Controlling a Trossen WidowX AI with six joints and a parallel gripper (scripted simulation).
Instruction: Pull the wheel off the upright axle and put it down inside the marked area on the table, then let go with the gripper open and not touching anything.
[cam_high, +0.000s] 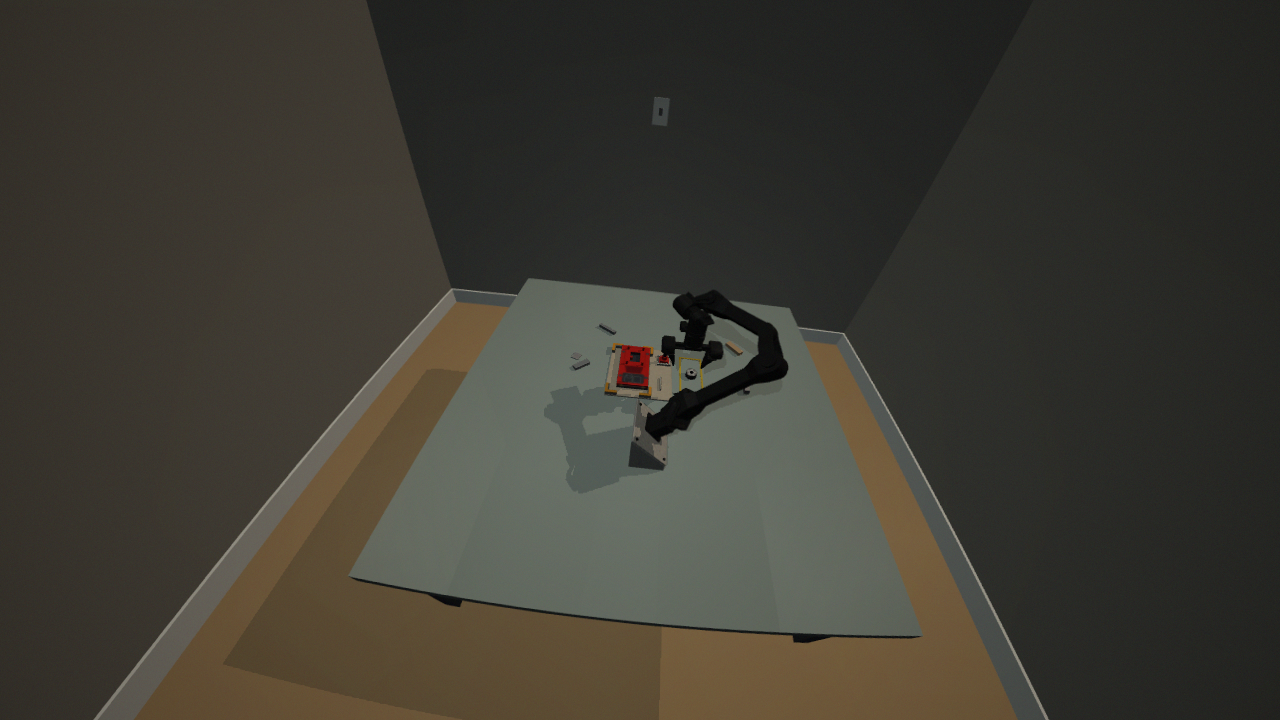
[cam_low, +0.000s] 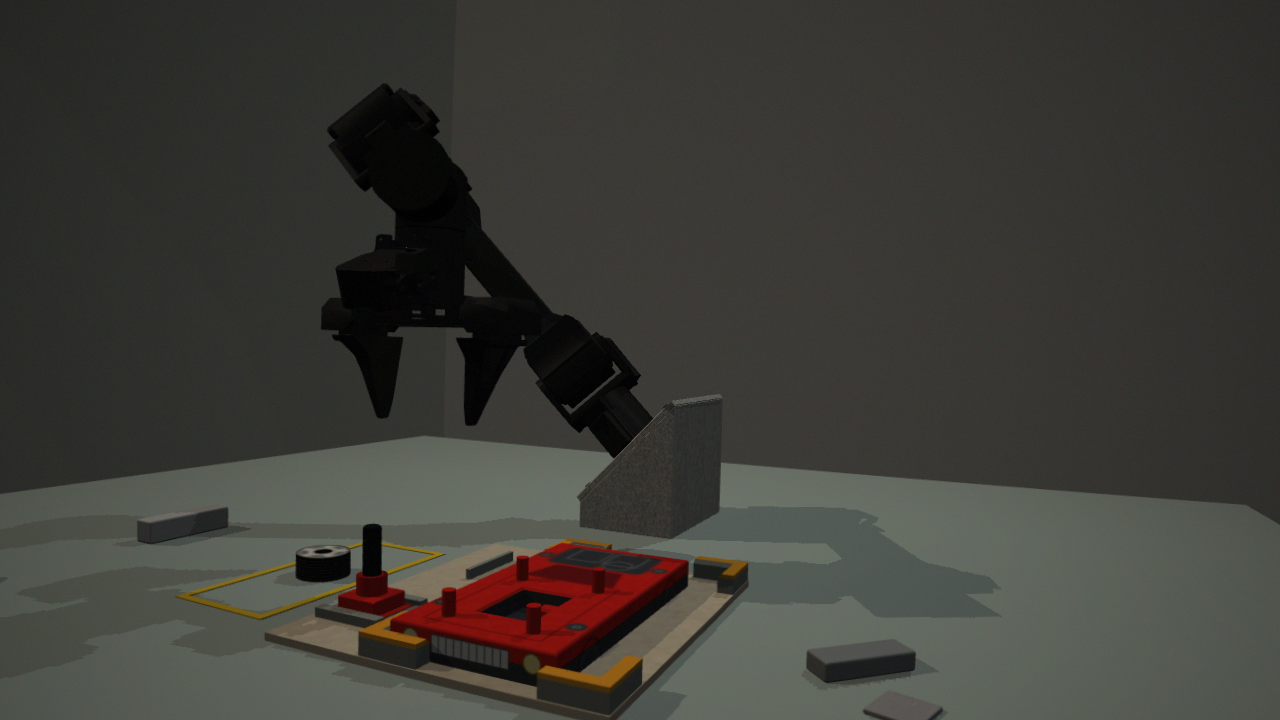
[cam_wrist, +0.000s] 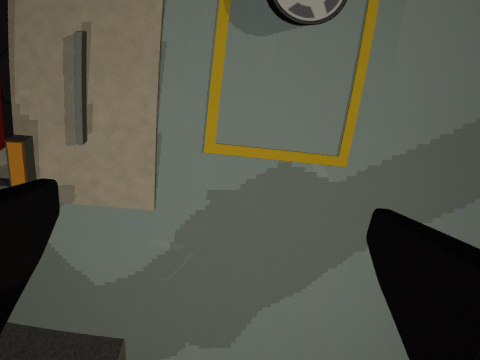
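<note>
Wheel (cam_high: 691, 377) (cam_low: 323, 565) (cam_wrist: 310, 8), black-sided (pale-faced), lying flat

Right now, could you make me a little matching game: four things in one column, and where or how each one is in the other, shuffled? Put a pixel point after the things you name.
1. wheel (cam_high: 691, 373) (cam_low: 323, 565) (cam_wrist: 311, 7)
2. gripper (cam_low: 426, 420) (cam_wrist: 218, 211)
3. black axle (cam_low: 372, 549)
4. red car body (cam_high: 634, 367) (cam_low: 546, 598)

A. upright on a red foot
B. open, above the table
C. between orange-topped corner blocks
D. inside the yellow outline

Pairs: 1-D, 2-B, 3-A, 4-C
</note>
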